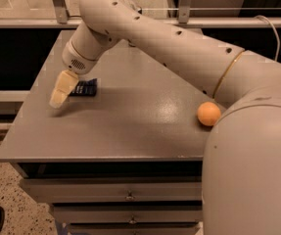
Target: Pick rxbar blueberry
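I am holding my gripper (58, 96) low over the left side of the table (130, 131), tip pointing down just beside the rxbar blueberry (86, 88), which is lying flat near that edge; I am judging this as lining up to take it from above. How wide my gripper is standing I cannot tell (it is showing as one pale block), and the orange ball (208, 114) is sitting well apart on the right

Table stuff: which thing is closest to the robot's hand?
The dark blue snack bar, lying flat right beside the gripper. The orange ball sits far off, near the opposite edge.
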